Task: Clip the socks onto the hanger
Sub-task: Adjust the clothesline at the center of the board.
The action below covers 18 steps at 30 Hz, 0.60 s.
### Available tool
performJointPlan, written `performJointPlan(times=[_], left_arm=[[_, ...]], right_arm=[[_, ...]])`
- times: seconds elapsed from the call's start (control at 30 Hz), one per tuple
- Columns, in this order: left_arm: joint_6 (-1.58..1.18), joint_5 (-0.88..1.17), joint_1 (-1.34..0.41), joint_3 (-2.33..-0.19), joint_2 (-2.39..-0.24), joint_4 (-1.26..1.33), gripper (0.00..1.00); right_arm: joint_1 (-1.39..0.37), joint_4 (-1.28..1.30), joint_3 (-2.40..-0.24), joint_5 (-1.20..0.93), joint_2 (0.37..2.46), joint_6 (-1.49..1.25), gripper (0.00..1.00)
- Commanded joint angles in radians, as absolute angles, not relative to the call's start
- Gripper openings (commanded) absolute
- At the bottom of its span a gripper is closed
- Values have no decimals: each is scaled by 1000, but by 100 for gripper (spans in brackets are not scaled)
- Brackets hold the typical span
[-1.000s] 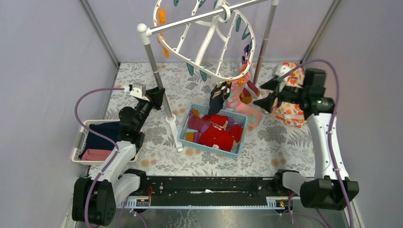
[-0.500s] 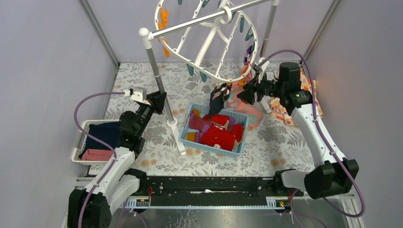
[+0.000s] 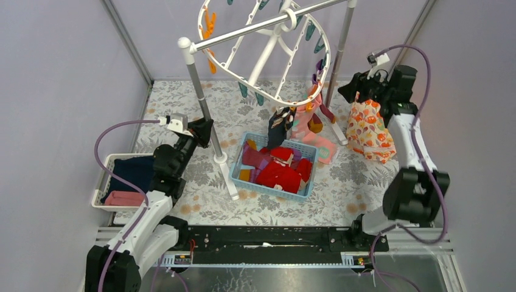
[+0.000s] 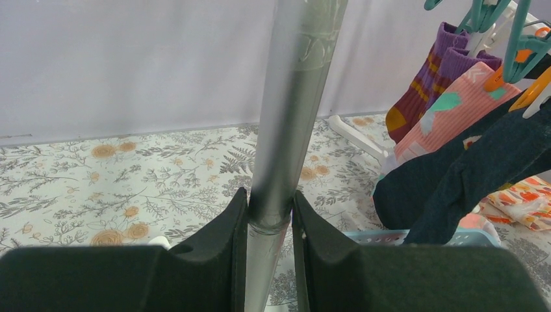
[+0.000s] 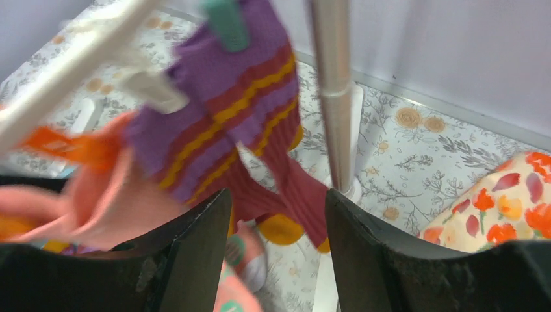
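Beside the purple sock [image 5: 221,97] clipped on the hanger [image 3: 266,56], the right gripper [image 5: 278,201] is hovering half-open and empty, needing a slow, squared approach (the left gripper [image 4: 269,198] is clamping the rack pole [image 4: 295,97] steady).

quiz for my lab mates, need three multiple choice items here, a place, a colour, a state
1. Where do the loose red socks lie? A white tray B blue basket C floral cloth
2. What colour is the clip on the purple striped sock? A orange B white C teal
3. What is the left gripper doing? A shut on the rack pole B open in the air C holding a sock
Answers: B, piled there in the overhead view; C, teal in the right wrist view; A, its fingers press both sides of the pole.
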<state>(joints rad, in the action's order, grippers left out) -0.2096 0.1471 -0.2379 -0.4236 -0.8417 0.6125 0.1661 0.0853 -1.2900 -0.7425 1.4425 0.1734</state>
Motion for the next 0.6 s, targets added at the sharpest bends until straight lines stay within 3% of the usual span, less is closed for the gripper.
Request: performJointPlan(times=[0.0, 0.33, 0.57], left_arm=[[-246, 142, -257, -429, -790, 617, 0], [-264, 178, -261, -430, -770, 584, 0], [-300, 186, -263, -432, -745, 533, 0]], right_arm=[[150, -114, -1410, -758, 1659, 49, 62], [59, -119, -1682, -662, 1921, 38, 60], [28, -11, -1993, -697, 2141, 22, 30]])
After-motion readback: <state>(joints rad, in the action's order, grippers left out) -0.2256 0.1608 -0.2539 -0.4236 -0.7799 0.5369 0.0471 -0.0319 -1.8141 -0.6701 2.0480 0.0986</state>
